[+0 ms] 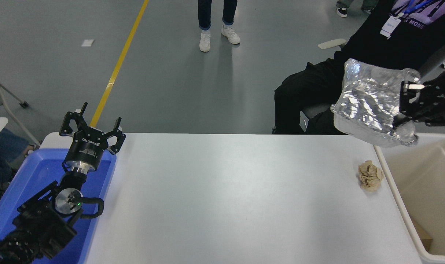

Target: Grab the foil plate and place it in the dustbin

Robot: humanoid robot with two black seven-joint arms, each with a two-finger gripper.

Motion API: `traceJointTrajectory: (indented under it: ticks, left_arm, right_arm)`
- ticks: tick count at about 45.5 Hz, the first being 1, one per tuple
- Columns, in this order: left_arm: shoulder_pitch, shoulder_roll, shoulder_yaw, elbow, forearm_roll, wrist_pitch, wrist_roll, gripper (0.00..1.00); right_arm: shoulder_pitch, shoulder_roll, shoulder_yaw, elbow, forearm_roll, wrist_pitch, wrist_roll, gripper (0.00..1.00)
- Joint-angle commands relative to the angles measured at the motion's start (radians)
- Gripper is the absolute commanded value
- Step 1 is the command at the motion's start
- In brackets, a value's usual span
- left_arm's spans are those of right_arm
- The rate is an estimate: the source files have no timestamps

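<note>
The right gripper [405, 104], clamped on the foil plate's [369, 106] rim, held it airborne; the dustbin [385, 172] lay toward five o'clock.

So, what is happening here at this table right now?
The right gripper holds the foil plate by its edge, raised in the air above the table's far right corner, next to the dustbin. The plate is not in the bin yet. A crumpled paper ball lies on the white table beside the bin. The left gripper is parked, open, over the blue tub.
</note>
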State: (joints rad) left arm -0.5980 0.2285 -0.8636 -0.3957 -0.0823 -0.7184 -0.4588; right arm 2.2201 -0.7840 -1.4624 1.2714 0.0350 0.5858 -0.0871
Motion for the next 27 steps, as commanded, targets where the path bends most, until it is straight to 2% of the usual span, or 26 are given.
traceJointTrajectory:
  ticks: [1, 6, 7, 15, 27]
  left_arm:
    - [0.000, 0.000, 0.000, 0.000, -0.001, 0.001, -0.001, 0.98]
    - [0.000, 0.000, -0.002, 0.000, -0.002, 0.001, -0.001, 0.98]
    - [0.000, 0.000, -0.002, 0.000, -0.002, 0.001, -0.001, 0.98]
    - [0.000, 0.000, -0.002, 0.000, -0.002, 0.001, -0.001, 0.98]
    - [0.000, 0.000, -0.002, 0.000, -0.002, 0.001, -0.001, 0.98]
  right_arm:
    - [-0.276, -0.113, -0.004, -0.165, 0.014, -0.273, 0.001, 0.00]
    - [-0.477, -0.164, 0.112, -0.240, 0.014, -0.438, 0.003, 0.00]
    - [-0.599, -0.181, 0.204, -0.286, 0.013, -0.490, 0.003, 0.00]
    - [-0.994, -0.172, 0.503, -0.493, 0.014, -0.546, 0.001, 0.00]
    - [-1.418, 0.047, 0.873, -0.857, 0.014, -0.624, 0.001, 0.00]
